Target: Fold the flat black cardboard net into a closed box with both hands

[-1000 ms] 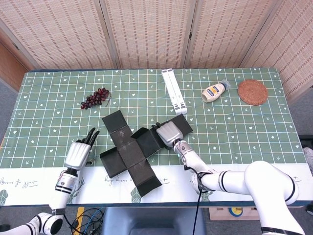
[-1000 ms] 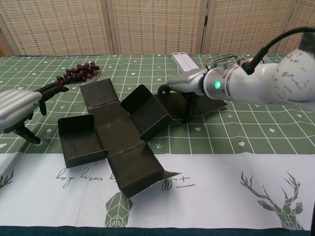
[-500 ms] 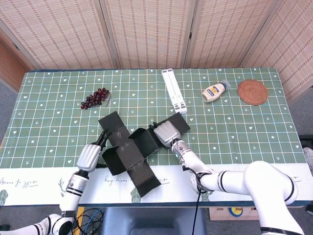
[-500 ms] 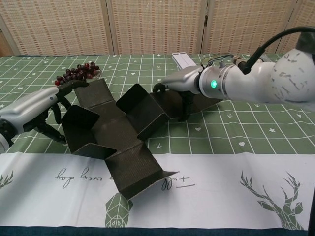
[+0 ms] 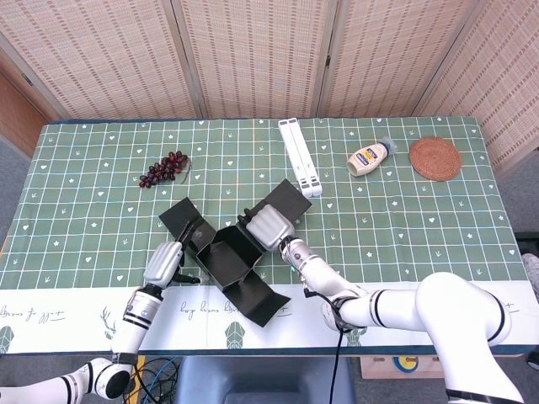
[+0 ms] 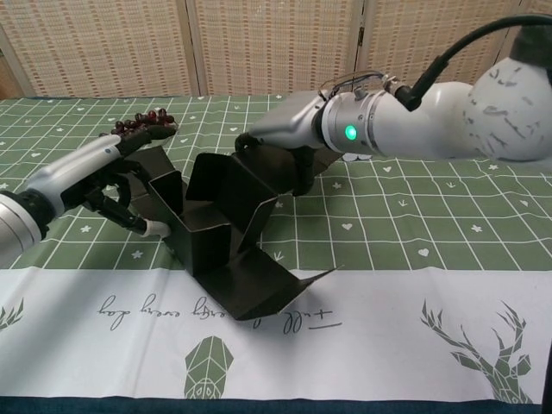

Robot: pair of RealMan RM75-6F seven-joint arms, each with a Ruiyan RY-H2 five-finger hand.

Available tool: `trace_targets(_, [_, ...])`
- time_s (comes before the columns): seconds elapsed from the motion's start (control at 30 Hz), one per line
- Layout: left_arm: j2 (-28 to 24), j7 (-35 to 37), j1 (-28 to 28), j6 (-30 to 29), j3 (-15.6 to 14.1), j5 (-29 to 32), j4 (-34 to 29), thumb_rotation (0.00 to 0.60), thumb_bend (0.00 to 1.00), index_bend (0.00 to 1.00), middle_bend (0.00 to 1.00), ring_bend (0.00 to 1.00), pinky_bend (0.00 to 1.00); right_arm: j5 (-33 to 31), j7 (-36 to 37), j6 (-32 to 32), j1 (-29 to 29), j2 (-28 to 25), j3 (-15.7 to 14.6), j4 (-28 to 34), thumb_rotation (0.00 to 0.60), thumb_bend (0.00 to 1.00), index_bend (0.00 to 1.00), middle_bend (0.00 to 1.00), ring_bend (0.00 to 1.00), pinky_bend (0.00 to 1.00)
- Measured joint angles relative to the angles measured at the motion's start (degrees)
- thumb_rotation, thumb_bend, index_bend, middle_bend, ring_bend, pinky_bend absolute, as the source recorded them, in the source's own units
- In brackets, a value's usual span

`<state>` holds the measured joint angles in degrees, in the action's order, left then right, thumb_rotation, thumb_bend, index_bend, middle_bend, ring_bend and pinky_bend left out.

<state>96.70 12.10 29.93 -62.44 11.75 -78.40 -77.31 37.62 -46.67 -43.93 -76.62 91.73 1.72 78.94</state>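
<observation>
The black cardboard net (image 5: pixel 229 257) lies near the table's front edge, half folded, with its left and right flaps raised and the front panel (image 6: pixel 259 289) still flat. My left hand (image 5: pixel 166 263) is at the net's left side. Its spread fingers press the outside of the left flap (image 6: pixel 164 194), and it grips nothing. My right hand (image 5: pixel 268 227) grips the raised right flap (image 5: pixel 285 199), fingers hooked over its edge and thumb below, as the chest view shows at the right hand (image 6: pixel 289 129). The left hand (image 6: pixel 99 172) reaches in from the left.
A bunch of dark grapes (image 5: pixel 164 168) lies behind the net on the left. A white folded stand (image 5: pixel 301 157), a mayonnaise bottle (image 5: pixel 370 157) and a round woven coaster (image 5: pixel 434 157) sit at the back right. A white runner (image 6: pixel 388 336) covers the table's front edge.
My left hand moved in and pushed the left flap upright. My right hand moved left and up, lifting the right flap. The net shifted slightly left and closed up into a trough.
</observation>
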Motion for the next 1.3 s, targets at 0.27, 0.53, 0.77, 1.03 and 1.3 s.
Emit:
trace_targets(0.27, [-2.6, 10.7, 1.3, 6.1, 0.4, 2.3, -1.0, 0.600, 0.08, 0.00, 0.00, 0.46, 0.77, 6.2, -3.4, -0.7, -1.7, -0.6, -1.0, 0.6, 0.600, 0.35, 0.17, 0.26, 0.70, 0.94])
trace_targets(0.53, [-6.6, 22.3, 2.6, 12.8, 0.2, 2.8, -2.1, 0.600, 0.08, 0.00, 0.00, 0.50, 0.78, 13.4, -3.9, -1.2, -1.6, -0.4, -1.9, 0.5, 0.600, 0.36, 0.17, 0.26, 0.71, 0.94])
trace_targets(0.77, [-7.3, 26.0, 3.2, 15.2, -0.7, 3.4, -1.3, 0.600, 0.08, 0.00, 0.00, 0.53, 0.79, 16.8, -4.6, -1.3, -1.3, -0.7, -2.2, 1.0, 0.600, 0.36, 0.17, 0.26, 0.71, 0.94])
trace_targets(1.03, [-7.5, 29.1, 3.6, 16.8, -0.6, 4.3, -1.9, 0.600, 0.08, 0.00, 0.00, 0.56, 0.79, 20.0, -5.3, -1.7, -0.8, -0.6, -2.1, 1.4, 0.600, 0.36, 0.17, 0.26, 0.71, 0.94])
trace_targets(1.3, [-7.9, 34.7, 3.7, 17.5, -1.2, 2.2, -2.2, 0.600, 0.08, 0.01, 0.00, 0.57, 0.79, 21.9, -5.2, -1.7, -0.1, 0.0, -1.6, -0.1, 0.600, 0.37, 0.17, 0.26, 0.71, 0.94])
